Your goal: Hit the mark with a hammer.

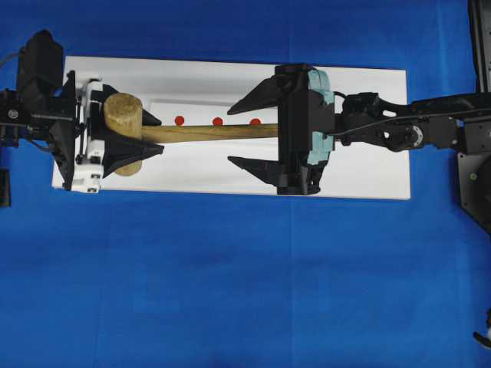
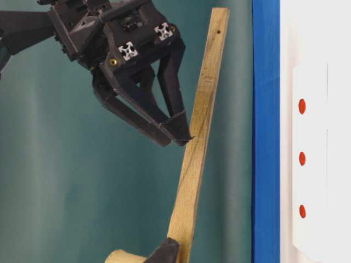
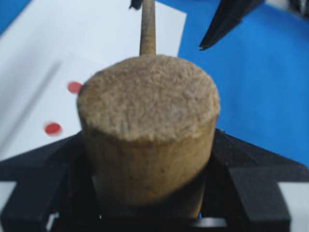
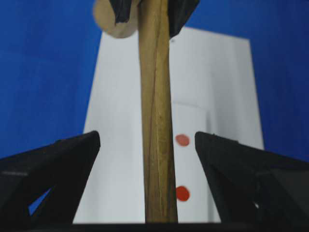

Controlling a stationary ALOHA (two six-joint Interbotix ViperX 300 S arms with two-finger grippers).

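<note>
Left tool [image 1: 126,135] grips the light wooden hammer [image 1: 207,133]; right tool [image 1: 244,132] gapes wide.
Small round red mark [image 1: 179,119] sits just above the handle, left of centre.

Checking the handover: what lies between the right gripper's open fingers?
Only the hammer handle, untouched by the right gripper; right wrist view shows it.

Left gripper [image 1: 146,132] reaches in from the left, jaws clamped on the hammer [image 1: 126,115] head; right gripper [image 1: 239,135] opposite, jaws spread wide.
</note>
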